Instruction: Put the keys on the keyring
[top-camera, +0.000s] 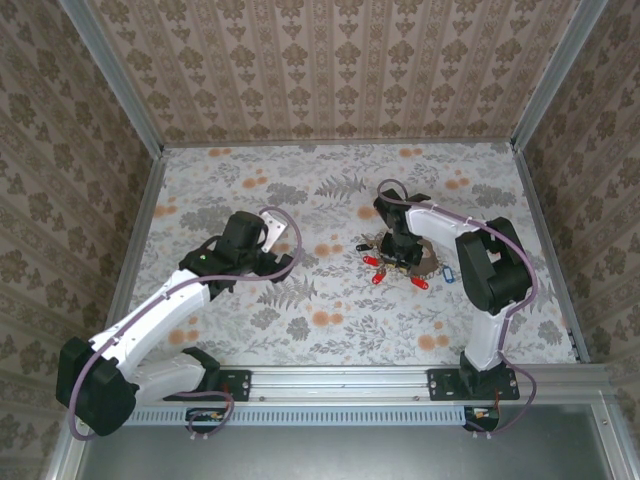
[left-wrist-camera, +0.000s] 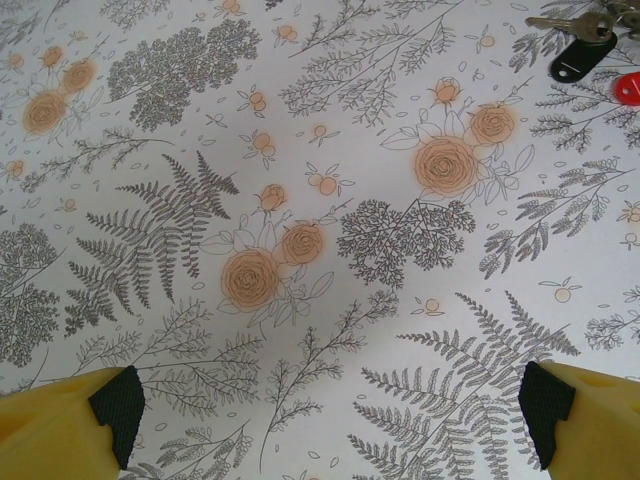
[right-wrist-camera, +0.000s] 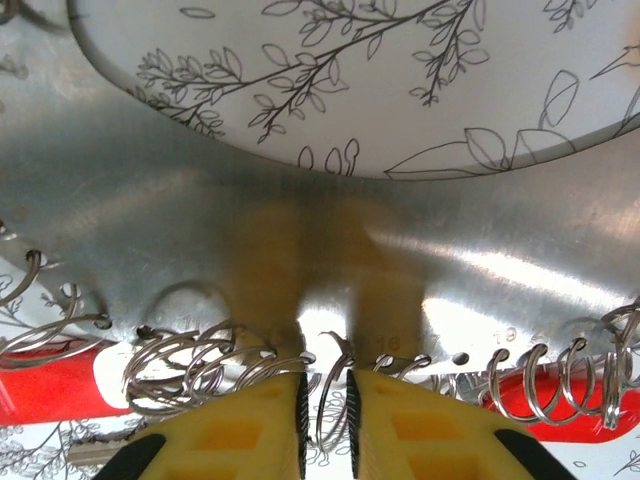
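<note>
While the left gripper (left-wrist-camera: 333, 400) hangs over the flowered tablecloth (left-wrist-camera: 150, 300) with its jaws spread wide, the right gripper (right-wrist-camera: 328, 385) sits low over the keyring (right-wrist-camera: 300, 250), a shiny metal band with holes along its edge. Its jaws are almost pressed together, closing around a small split ring (right-wrist-camera: 321, 405) that hangs from that edge. Red-headed keys (right-wrist-camera: 560, 412) lie at either side, right of the table's middle.

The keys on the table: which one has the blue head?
The blue key, lying at the right edge of the bunch, a little apart. The red keys all lie to its left.
</note>
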